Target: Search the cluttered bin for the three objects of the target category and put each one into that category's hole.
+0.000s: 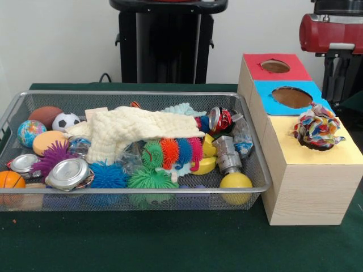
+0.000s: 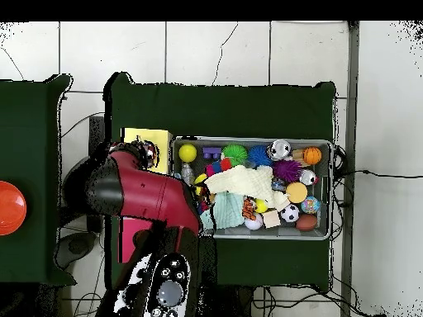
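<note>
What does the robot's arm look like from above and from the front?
From above, the arm is a thick rounded red shell with black joint sections. Near the base it carries a pale panel with dark round buttons. The front view shows only a red and black piece at the top right edge. The tool is visible over the yellow box.

1. You've got one wire mesh bin (image 1: 136,195) and three wood boxes next to it: red-topped (image 1: 275,76), blue-topped (image 1: 272,101) and yellow-topped (image 1: 309,187).
2. One speckled cloth piece (image 1: 316,129) sits at the yellow box's hole.
3. One cream cloth (image 1: 133,133) and one mint cloth (image 1: 184,109).
4. Three crushed cans: (image 1: 69,174), (image 1: 24,164), (image 1: 220,119).
5. One soccer ball (image 1: 66,120), one globe ball (image 1: 30,132), one basketball (image 1: 10,181).
</note>
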